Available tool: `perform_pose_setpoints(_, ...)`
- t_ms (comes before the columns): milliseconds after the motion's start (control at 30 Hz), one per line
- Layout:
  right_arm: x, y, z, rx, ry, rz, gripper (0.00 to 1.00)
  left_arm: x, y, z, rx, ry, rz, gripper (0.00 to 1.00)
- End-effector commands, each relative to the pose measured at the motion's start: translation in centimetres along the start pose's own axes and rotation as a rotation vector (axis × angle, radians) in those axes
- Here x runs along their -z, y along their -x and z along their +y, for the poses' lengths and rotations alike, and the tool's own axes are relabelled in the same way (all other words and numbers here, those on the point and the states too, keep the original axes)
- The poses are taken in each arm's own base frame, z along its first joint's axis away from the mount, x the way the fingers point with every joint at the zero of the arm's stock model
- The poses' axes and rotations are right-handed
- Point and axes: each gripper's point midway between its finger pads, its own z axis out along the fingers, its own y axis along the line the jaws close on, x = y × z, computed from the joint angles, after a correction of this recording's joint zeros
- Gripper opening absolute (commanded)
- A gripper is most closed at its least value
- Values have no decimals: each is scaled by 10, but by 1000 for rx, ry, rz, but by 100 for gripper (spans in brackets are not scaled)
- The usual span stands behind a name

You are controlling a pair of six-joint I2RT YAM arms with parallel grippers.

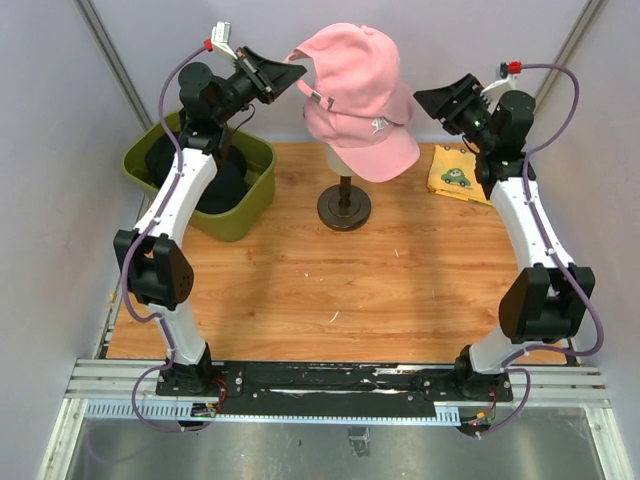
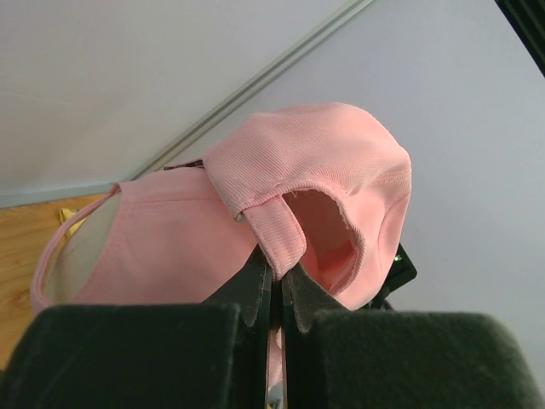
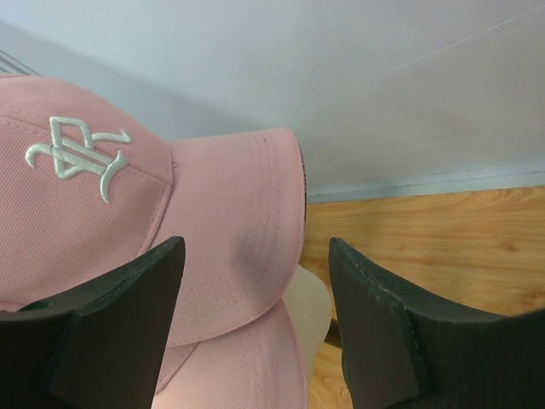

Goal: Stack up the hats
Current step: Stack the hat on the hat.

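Observation:
Two pink hats sit on the cream mannequin head [image 3: 311, 307] at the table's back centre. The upper pink hat [image 1: 355, 80] has a white logo [image 3: 77, 153] and lies tilted over the lower pink hat [image 2: 153, 247]. My left gripper [image 2: 278, 277] is shut on the upper hat's rear strap [image 2: 277, 230], holding its back edge up. At the right, my right gripper [image 3: 255, 245] stands open, with the upper brim [image 3: 230, 247] just beyond its fingers and the lower brim [image 3: 247, 366] under it. Black hats [image 1: 215, 185] lie in the bin.
An olive-green bin [image 1: 255, 205] stands at the back left beside the left arm. The mannequin's dark round stand [image 1: 344, 205] rests on the wooden table [image 1: 330, 290]. A yellow printed item [image 1: 455, 175] lies at the back right. Grey walls close in behind.

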Motion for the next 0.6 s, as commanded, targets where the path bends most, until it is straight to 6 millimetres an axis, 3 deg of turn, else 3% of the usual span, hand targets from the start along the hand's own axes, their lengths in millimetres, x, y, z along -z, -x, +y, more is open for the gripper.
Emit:
perform_pose_setpoints(0,-3,5,6,-54,79,-4,69,0,8,-3,-38,-13,8,1)
perform_pose_setpoints(367,-27,-6,-10,-152,127,21,70,3,9,10,-30,8,17,0)
perform_pose_setpoints(567,-36,-2,-7,-204,185,9,69,1,8,15,-22,6,29,1)
